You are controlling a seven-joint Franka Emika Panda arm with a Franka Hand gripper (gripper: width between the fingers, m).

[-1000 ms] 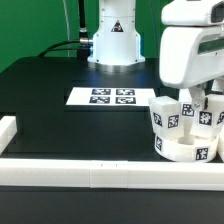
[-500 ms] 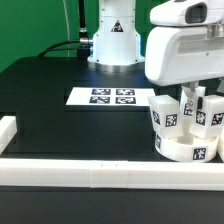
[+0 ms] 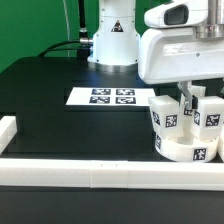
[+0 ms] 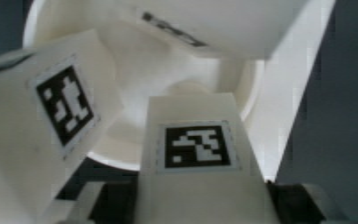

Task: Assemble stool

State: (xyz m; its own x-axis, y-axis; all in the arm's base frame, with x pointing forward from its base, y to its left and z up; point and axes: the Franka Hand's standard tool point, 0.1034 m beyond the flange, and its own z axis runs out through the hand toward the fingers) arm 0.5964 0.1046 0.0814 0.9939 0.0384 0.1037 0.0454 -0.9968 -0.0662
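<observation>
- White plastic stool [image 3: 185, 135], round seat with tagged leg blocks standing in it, sits on black counter [image 3: 60, 110] at the exterior view's right, near the white border rail [image 3: 100, 172].
- Pincer [image 3: 187, 100] pinching one white tagged leg block [image 4: 197, 150], jaws pressed on its sides.
- Likely light, rigid, smooth; grip the block's flat faces.

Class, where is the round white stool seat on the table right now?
The round white plastic stool seat sits at the exterior view's right, near the front long white border rail, right of the marker board, with leg blocks standing on it.
</observation>
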